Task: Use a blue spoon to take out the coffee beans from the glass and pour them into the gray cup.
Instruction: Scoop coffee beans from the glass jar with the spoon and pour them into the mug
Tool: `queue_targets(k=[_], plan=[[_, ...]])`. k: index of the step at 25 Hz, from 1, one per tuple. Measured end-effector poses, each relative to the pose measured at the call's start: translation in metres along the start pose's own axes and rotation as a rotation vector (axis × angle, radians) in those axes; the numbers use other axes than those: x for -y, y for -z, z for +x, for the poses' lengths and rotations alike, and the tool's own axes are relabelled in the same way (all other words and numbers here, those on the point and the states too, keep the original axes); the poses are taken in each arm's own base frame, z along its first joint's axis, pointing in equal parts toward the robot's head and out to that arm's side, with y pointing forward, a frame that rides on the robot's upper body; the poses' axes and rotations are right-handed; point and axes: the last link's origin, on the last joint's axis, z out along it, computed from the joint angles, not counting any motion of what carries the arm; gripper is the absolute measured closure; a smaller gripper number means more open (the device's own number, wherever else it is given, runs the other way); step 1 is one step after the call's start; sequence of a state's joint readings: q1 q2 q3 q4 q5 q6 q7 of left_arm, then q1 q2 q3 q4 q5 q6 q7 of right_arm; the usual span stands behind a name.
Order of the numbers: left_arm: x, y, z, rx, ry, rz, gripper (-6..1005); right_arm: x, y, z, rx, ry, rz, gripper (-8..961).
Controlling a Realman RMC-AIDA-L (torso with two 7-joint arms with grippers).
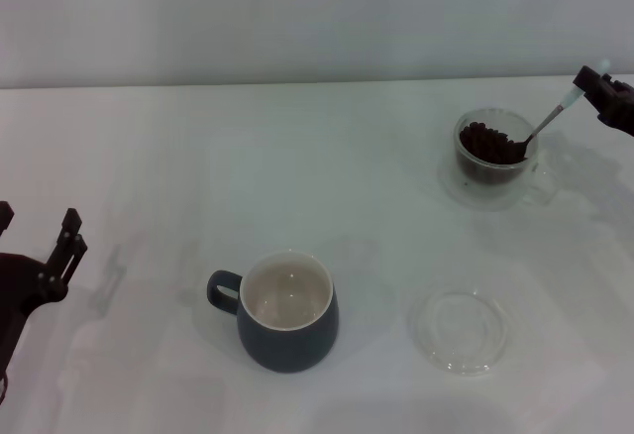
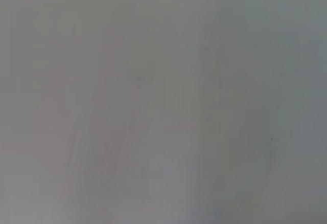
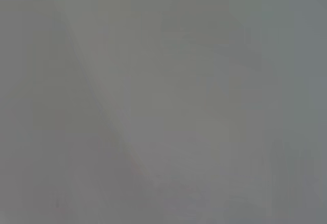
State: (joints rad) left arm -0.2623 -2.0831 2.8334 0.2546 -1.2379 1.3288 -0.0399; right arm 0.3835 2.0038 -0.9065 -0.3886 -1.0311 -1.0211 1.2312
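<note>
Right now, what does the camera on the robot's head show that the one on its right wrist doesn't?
Only the head view shows the scene: the right tool holding the blue spoon with its bowl in the coffee beans inside the glass, the empty gray cup, a clear saucer, and the left tool parked at the table's left edge. Only the right wrist view: nothing, just a featureless gray blur. Shared: nothing recognisable.

A: What does the right wrist view give us?

B: Only a plain grey surface (image 3: 163,101), filling it edge to edge.

A: Any marks on it?

B: A faint paler band runs slantwise across it, with slightly darker grey to either side. No object or finger can be made out.
</note>
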Motion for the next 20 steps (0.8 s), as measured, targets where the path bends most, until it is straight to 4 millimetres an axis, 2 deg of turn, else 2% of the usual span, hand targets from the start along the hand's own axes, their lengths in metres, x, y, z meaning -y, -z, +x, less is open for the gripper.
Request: queue_targets(k=[20], plan=[[0.0038,0.0005,0.0002,-0.001,-0.014,0.002,228,0.0050,0.0023,0.0098,-0.001,-0.327,0.046,809]])
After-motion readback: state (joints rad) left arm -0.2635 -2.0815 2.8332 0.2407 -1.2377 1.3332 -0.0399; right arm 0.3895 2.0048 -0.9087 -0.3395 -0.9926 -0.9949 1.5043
